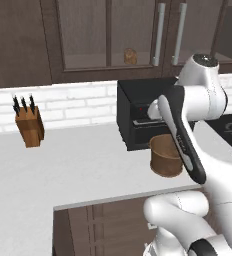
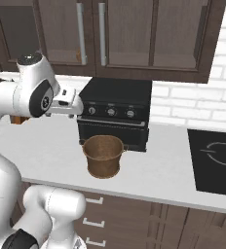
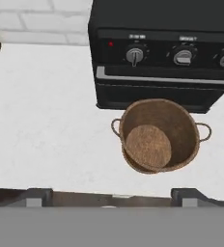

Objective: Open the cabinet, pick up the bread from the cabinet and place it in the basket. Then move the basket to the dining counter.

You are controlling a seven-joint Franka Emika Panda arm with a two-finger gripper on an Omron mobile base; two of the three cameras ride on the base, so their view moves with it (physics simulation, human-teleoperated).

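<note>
One basket [image 3: 157, 137] stands on the white counter [image 1: 78, 170], just in front of the black oven [image 2: 116, 112], and nothing lies inside it. One bread [image 1: 130, 56] sits in the closed cabinet [image 1: 108, 40], behind the glass. The oven has three knobs; no writing is readable. The gripper [image 3: 111, 195] fingers are spread apart, holding nothing.

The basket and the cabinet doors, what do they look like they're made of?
The basket looks like woven wicker or rattan, matte brown: a fine weave texture covers its walls and round base, and it has thin loop handles. The cabinet doors look like dark brown wood frames, satin finish, around see-through panels, probably glass, since the bread shows behind one. Their bar handles look like grey brushed metal.
</note>
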